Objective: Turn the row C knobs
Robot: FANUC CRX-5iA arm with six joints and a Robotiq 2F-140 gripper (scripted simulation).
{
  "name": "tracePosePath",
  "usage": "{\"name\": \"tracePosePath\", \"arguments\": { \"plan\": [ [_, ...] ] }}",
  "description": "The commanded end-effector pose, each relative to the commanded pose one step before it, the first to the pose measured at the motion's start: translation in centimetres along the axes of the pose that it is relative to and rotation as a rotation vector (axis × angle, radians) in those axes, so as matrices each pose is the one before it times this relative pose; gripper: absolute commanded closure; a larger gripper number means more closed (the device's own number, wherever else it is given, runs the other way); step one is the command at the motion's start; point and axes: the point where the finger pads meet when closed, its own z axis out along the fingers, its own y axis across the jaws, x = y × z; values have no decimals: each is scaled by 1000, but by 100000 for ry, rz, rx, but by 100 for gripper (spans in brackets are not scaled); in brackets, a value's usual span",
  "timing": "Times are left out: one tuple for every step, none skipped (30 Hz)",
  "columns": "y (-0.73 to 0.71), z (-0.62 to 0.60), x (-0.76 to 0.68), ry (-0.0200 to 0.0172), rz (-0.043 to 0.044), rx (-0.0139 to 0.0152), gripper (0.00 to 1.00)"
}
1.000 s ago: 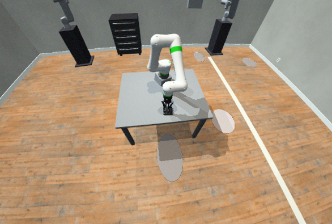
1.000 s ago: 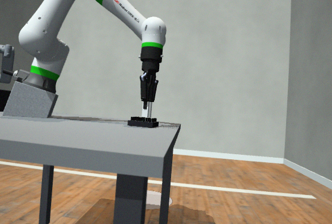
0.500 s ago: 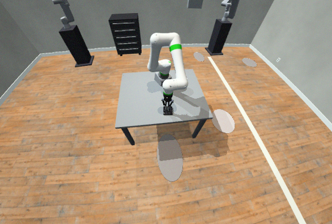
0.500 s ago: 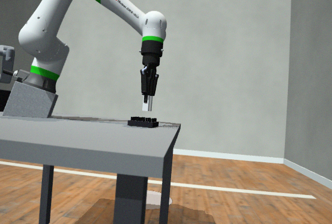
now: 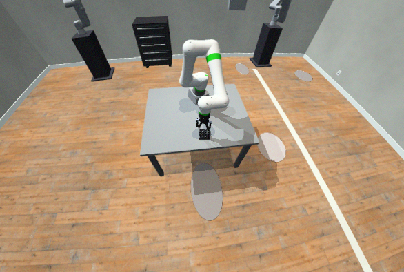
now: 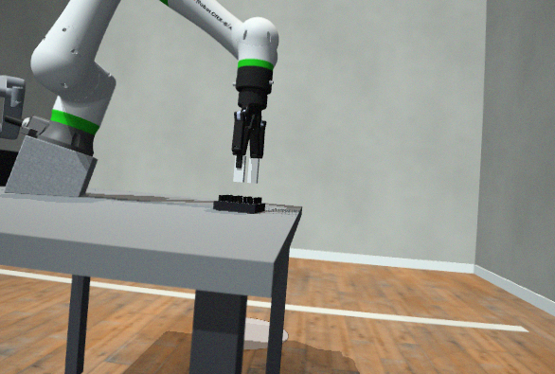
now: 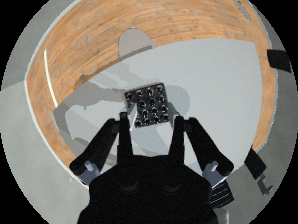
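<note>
The arm (image 6: 95, 14) is glossy white with bright green bands at its joints and small red and black lettering along one link. Its gripper (image 6: 246, 172) is black, ending in pale, whitish fingertips (image 6: 255, 170). The knob box (image 6: 239, 204) is black with small white markings. The table (image 6: 142, 241) has a flat grey top on darker grey legs. The floor (image 5: 86, 193) is orange-brown wood planks crossed by a cream stripe (image 5: 310, 162). The drawer cabinet (image 5: 152, 41) is black with silvery handles.
</note>
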Motion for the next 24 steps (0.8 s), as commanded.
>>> {"name": "tracePosePath", "arguments": {
  "plan": [
    [-1,-295,20,37,0,-2,0],
    [0,0,0,0,0,0,0],
    [0,-287,0,0,0,0,0],
    [0,-350,0,0,0,0,0],
    [0,-411,0,0,0,0,0],
    [0,-466,0,0,0,0,0],
    [0,-514,0,0,0,0,0],
    [0,-555,0,0,0,0,0],
    [0,-586,0,0,0,0,0],
    [0,-607,0,0,0,0,0],
    [0,-618,0,0,0,0,0],
    [0,-617,0,0,0,0,0],
    [0,-606,0,0,0,0,0],
    [0,-585,0,0,0,0,0],
    [0,-553,0,0,0,0,0],
    [0,-512,0,0,0,0,0],
    [0,-463,0,0,0,0,0],
    [0,0,0,0,0,0,0],
    [0,0,0,0,0,0,0],
    [0,-408,0,0,0,0,0],
    [0,-348,0,0,0,0,0],
    [0,-285,0,0,0,0,0],
    [0,-222,0,0,0,0,0],
    [0,-161,0,0,0,0,0]
  ]
}}
